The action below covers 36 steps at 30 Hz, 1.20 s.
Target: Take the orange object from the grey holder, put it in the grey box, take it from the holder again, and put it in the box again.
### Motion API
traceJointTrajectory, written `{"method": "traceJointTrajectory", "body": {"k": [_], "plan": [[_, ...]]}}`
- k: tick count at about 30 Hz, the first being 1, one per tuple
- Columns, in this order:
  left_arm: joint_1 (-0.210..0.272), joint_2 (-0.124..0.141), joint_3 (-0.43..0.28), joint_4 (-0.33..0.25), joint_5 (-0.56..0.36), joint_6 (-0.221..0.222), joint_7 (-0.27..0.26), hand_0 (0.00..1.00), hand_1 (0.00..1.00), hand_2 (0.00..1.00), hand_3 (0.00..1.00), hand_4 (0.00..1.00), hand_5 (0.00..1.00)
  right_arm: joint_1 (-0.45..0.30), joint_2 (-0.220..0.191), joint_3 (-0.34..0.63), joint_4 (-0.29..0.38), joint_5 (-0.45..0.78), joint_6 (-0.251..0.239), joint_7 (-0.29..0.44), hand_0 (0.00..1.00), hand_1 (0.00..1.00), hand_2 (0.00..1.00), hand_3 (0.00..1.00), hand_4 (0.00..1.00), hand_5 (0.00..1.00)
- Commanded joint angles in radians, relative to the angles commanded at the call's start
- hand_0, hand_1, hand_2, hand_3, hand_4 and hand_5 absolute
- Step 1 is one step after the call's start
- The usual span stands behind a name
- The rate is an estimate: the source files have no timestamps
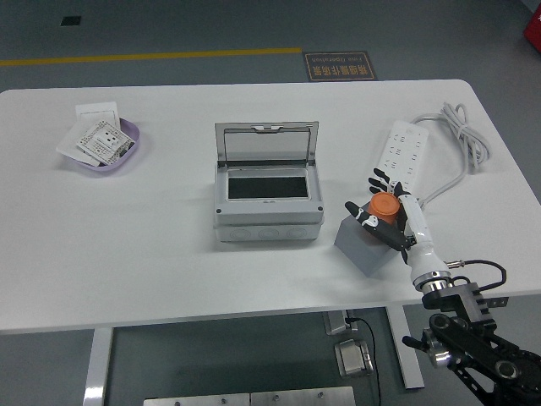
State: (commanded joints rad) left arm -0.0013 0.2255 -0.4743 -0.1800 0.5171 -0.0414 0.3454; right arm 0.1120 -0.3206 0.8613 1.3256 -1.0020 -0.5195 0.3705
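The orange object (385,205), a small round cylinder, sits on top of the grey holder (362,249) at the table's right front. My right hand (380,207) comes in from the lower right and its fingers are spread open around the orange object, which still rests on the holder. The grey box (268,222) stands at the table's middle, left of the holder, with its clear lid (266,142) raised and a dark opening facing up. My left arm does not show.
A white power strip (403,152) with a grey cable (463,139) lies just behind the holder. A purple dish (131,152) holding white cards sits at the far left. The table's near edge runs close below the holder.
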Motion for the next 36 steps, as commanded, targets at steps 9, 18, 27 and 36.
{"method": "traceJointTrajectory", "body": {"k": [9,18,27,36], "plan": [[0.002,0.001,-0.003,0.000,0.000,0.000,-0.003,0.669,0.721,0.637,0.670,0.587,0.084,-0.007,0.000,-0.001,-0.001,0.035,-0.015,-0.001,0.774,0.746,0.746,0.816,0.589,0.019],[0.001,0.002,0.005,0.000,-0.012,0.001,-0.010,0.669,0.722,0.638,0.670,0.586,0.079,-0.008,-0.001,-0.005,0.013,0.053,-0.030,-0.011,0.764,0.688,0.678,0.687,0.282,0.002],[0.001,0.000,0.012,0.000,-0.021,0.001,-0.014,0.666,0.721,0.639,0.667,0.589,0.079,-0.004,-0.005,-0.013,0.034,0.014,-0.039,-0.044,0.545,0.489,0.501,0.379,0.041,0.002],[-0.001,0.000,0.014,0.000,-0.025,0.003,-0.021,0.666,0.721,0.640,0.665,0.591,0.080,0.005,-0.014,-0.012,0.064,-0.065,-0.055,-0.070,0.496,0.400,0.436,0.302,0.047,0.002]]}}
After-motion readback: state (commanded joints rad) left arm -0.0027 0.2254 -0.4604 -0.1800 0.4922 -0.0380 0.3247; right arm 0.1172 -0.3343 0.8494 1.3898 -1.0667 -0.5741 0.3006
